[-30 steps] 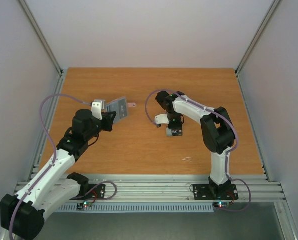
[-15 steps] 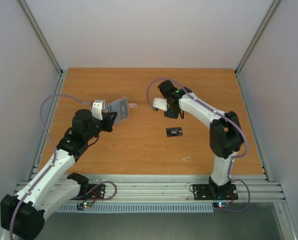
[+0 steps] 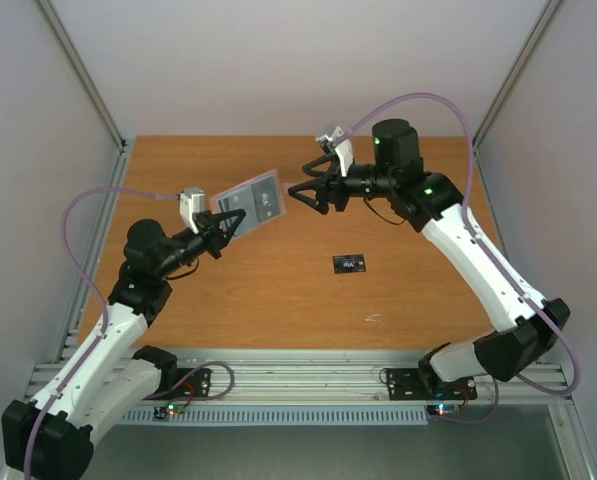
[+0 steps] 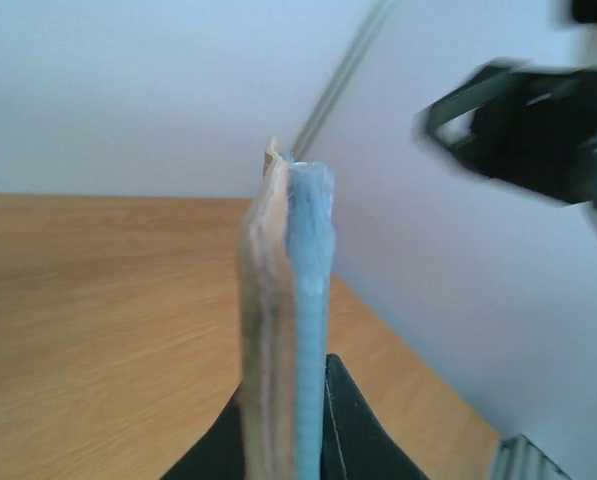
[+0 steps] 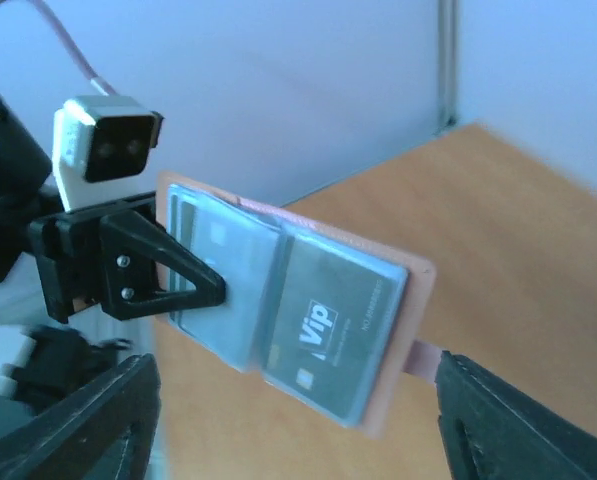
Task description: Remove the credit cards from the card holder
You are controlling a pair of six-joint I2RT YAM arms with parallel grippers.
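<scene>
One card is out: a black card (image 3: 349, 263) with white marks lies flat on the table (image 3: 278, 310), well apart from both arms. The rest of the task is not yet done.

The card holder (image 3: 248, 205) is up in the air over the far-left part of the table. The left gripper (image 3: 228, 222) has its jaws pressed together on the holder's near edge. The right gripper (image 3: 306, 193) hangs just beside the holder's free end, jaws apart with nothing between them, and is not touching it.

In the right wrist view the holder is spread open. Its light blue-grey inside faces that camera, with a tan-pink rim and tab showing along the far edge. One pocket holds a dark card marked "Vip" (image 5: 330, 322). The pocket next to the left gripper's fingers seems to hold a second card (image 5: 223, 262), though glare on the pocket hides its colour. The left wrist view shows the holder edge-on and upright, tan layer beside blue.

By this reckoning, two cards are yet to be pulled.
</scene>
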